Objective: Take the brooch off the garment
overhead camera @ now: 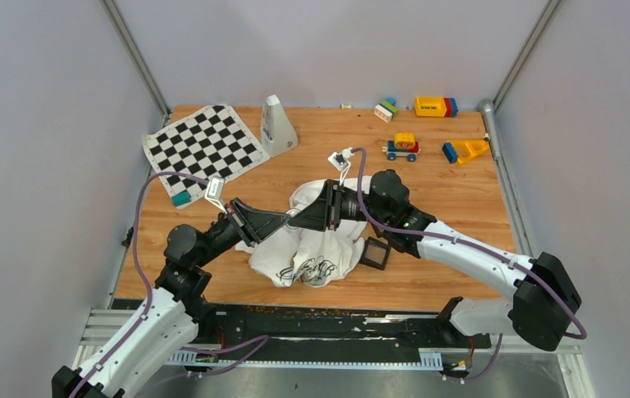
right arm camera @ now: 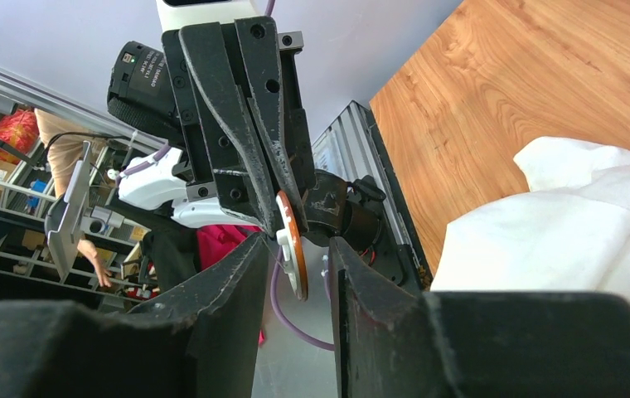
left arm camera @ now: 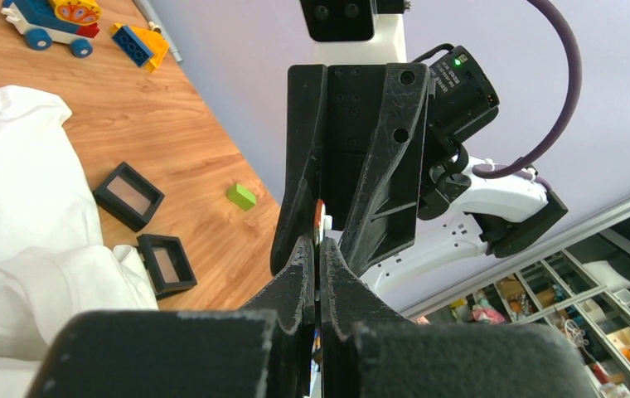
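The garment [overhead camera: 312, 257] is a white T-shirt with black script, crumpled at the table's middle; it also shows in the left wrist view [left arm camera: 21, 249] and the right wrist view [right arm camera: 560, 224]. Both grippers meet tip to tip above it. My left gripper [left arm camera: 319, 245] is shut on the brooch [right arm camera: 293, 249], a thin golden-brown disc with a white back, seen edge-on. My right gripper [right arm camera: 299, 240] is open, its jaws standing either side of the brooch with a gap on each side. In the top view the brooch shows as a small pale disc between the left gripper [overhead camera: 291, 217] and the right gripper [overhead camera: 305, 215].
Two black square frames [left arm camera: 128, 195] [left arm camera: 167, 264] lie right of the shirt, one showing from above [overhead camera: 375, 253]. A green block [left arm camera: 241, 196] lies near them. A chequered mat [overhead camera: 204, 145], a white wedge-shaped object [overhead camera: 277, 124] and a toy car [overhead camera: 401, 147] with bricks sit at the back.
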You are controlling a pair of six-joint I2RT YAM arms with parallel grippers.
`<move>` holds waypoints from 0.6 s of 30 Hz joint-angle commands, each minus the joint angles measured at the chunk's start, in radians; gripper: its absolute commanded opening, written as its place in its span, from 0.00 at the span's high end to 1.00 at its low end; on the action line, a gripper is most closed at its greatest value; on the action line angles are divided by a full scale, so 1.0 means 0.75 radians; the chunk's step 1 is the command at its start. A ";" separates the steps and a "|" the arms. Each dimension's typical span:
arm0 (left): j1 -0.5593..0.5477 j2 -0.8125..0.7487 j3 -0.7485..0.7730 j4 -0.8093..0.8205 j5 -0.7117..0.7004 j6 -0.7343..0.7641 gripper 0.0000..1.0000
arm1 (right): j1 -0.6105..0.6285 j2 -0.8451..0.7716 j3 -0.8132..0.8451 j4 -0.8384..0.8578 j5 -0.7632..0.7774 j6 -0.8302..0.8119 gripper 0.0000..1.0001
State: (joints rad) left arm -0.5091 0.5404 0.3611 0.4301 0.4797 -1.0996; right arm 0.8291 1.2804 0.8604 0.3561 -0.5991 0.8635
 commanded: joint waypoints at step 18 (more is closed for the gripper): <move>-0.002 -0.006 0.009 0.168 0.101 0.001 1.00 | 0.004 0.005 0.013 0.007 0.018 0.031 0.79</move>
State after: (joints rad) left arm -0.5087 0.5426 0.3538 0.4492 0.4911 -1.1000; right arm 0.8295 1.2804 0.8604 0.3607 -0.6037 0.8783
